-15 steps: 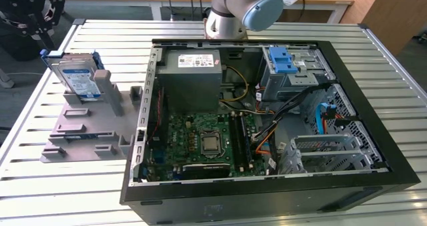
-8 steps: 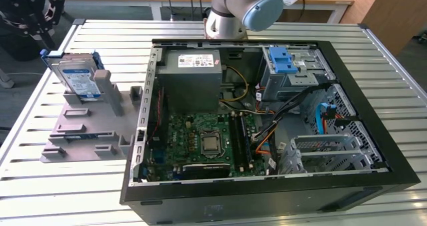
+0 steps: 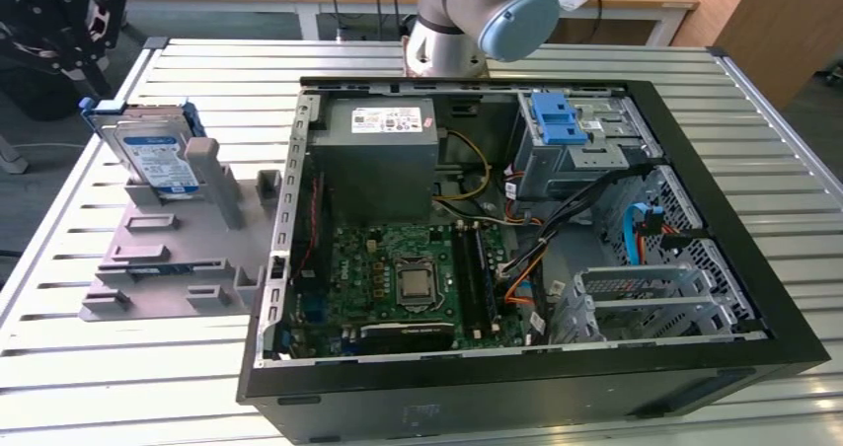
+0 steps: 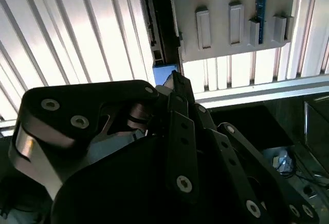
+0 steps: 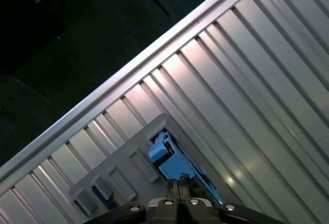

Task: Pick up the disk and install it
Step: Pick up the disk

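The disk (image 3: 152, 155) stands on edge in a grey holder (image 3: 172, 249) on the slatted metal surface (image 3: 79, 367). It is at the exterior view's left, well apart from the open computer case (image 3: 527, 397). Its labelled silver face and blue frame are both in sight there. The end effector (image 5: 178, 189) is over it. In the first wrist view the two fingertips are pressed together with nothing between them. They point down at the blue-framed disk (image 5: 172, 165), which lies just past the tips and in line with them. Whether the tips touch the frame I cannot tell.

The exterior view shows how the whole scene is laid out. The black end effector hangs at the upper corner, just above the top edge of the disk, and the arm (image 3: 461, 12) rises behind the case. Inside the case are a green circuit board (image 3: 395, 268), a grey metal box (image 3: 382, 160) and a blue-fronted bay (image 3: 556, 120).

The first wrist view looks down the fingers. It shows the disk edge-on from above, with the holder (image 5: 118, 172) beside it and the edge of the surface (image 5: 257, 80) against a dark floor (image 5: 77, 39).

The second wrist view looks past the black links of the end effector (image 4: 176, 82), which are folded in toward each other. A small patch of blue shows just behind the tip. Beyond it is the flat grey holder (image 4: 231, 23) with its raised blocks, lying on the slats (image 4: 77, 39).
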Tool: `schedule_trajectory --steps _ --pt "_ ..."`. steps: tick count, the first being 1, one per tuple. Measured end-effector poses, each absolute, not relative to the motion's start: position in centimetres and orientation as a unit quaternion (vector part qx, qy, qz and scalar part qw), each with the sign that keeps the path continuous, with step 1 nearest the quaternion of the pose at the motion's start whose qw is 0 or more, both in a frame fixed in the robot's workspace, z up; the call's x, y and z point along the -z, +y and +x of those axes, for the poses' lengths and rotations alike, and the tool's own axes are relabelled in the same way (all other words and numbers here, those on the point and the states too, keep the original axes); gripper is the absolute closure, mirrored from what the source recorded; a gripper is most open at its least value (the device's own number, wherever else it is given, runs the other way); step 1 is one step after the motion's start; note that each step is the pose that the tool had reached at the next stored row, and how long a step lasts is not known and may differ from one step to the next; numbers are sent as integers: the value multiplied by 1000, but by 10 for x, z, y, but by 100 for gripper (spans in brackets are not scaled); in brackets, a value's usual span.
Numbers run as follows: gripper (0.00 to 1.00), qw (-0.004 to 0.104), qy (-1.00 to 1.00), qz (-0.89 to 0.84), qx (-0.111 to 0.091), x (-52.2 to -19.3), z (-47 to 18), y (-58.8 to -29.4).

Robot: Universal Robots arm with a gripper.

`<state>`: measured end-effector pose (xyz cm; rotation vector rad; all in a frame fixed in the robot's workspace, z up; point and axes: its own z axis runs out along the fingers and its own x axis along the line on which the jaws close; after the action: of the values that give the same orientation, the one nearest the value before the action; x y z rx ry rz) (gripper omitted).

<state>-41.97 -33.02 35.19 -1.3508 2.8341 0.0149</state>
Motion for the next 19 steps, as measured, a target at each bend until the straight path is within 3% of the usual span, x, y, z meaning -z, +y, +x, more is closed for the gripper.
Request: schedule_trajectory --steps 19 --pt "89 2 819 -573 -6 -350 -420 -330"
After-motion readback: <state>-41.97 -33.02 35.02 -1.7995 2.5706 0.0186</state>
